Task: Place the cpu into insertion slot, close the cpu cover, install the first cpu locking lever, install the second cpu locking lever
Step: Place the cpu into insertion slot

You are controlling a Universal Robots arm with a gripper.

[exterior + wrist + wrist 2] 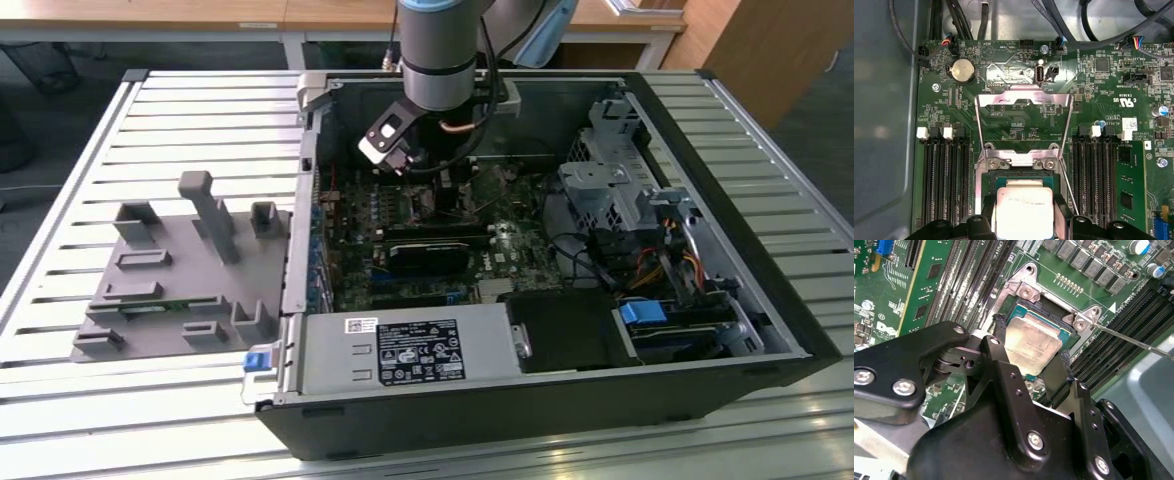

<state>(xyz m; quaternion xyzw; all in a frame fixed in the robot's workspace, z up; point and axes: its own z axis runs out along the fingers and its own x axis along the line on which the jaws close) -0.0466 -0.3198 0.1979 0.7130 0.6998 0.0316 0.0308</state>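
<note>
Since the cover (1024, 96) is tilted back for access, the cpu (1024, 212) is clamped by the hand (1025, 215) at the slot (1019, 178), lower centre.

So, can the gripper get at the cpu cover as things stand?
Probably not yet: the gripper is shut on the cpu. The cpu cover itself is flipped open, with nothing lying over it.

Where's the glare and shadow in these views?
Exterior view: glare washes out the slatted table at the exterior view's left; the case interior is dim. First wrist view: the open cpu cover mirrors light, cpu face bright. Second wrist view: the black gripper holding the cpu shows little detail.
</note>
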